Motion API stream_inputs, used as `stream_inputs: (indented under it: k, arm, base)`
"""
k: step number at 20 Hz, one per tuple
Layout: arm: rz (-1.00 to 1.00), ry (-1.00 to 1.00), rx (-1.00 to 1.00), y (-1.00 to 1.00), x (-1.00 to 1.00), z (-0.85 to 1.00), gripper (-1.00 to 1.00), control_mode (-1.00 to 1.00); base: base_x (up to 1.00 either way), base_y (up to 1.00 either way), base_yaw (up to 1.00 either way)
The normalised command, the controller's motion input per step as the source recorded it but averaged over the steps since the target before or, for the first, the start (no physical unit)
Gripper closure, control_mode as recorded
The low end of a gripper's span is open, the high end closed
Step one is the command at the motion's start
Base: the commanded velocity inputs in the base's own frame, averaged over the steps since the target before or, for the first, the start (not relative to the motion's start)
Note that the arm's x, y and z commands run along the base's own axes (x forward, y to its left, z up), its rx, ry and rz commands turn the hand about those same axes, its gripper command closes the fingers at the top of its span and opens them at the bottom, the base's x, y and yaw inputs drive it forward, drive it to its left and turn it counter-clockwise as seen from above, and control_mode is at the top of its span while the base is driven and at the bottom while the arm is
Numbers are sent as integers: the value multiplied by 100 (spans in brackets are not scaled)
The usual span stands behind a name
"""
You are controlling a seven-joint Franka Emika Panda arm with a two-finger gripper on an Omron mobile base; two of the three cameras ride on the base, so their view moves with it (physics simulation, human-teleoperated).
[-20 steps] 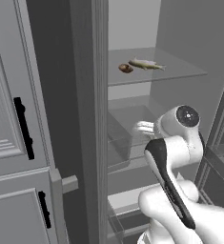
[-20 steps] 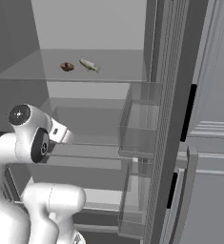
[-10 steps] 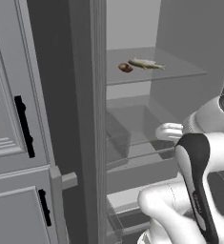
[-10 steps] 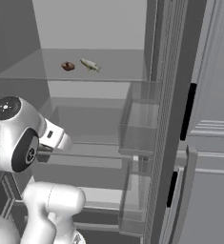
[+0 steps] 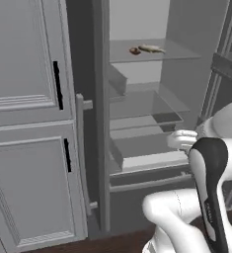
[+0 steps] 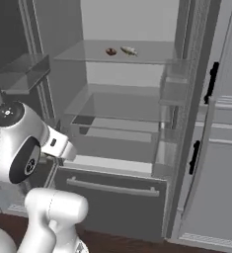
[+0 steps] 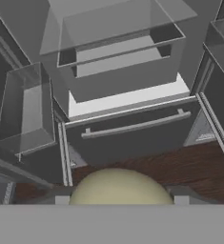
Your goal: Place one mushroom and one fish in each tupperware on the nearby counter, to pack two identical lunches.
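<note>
While the open fridge stands before us, we see its glass shelf carrying a fish just beside a dark mushroom. Lower down, in the hand view, our pincer is clamped on a pale rounded mushroom cap above the fridge's drawer.

I see a mushroom and a fish side by side, just apart, on the fridge's top shelf. Below sit more shelves, then a drawer above the floor.
</note>
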Motion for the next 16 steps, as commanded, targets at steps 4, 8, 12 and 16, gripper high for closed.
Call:
stream_inputs:
  k: [4, 8, 12, 16]
  arm:
    - [0, 0, 0, 0, 0, 0, 100, 100]
    - [0, 0, 0, 0, 0, 0, 100, 100]
    - [0, 0, 0, 0, 0, 0, 100, 100]
    - [0, 0, 0, 0, 0, 0, 100, 100]
  base:
    - [-100, 75, 43]
    - [-73, 76, 49]
    - [14, 84, 44]
    - [90, 50, 36]
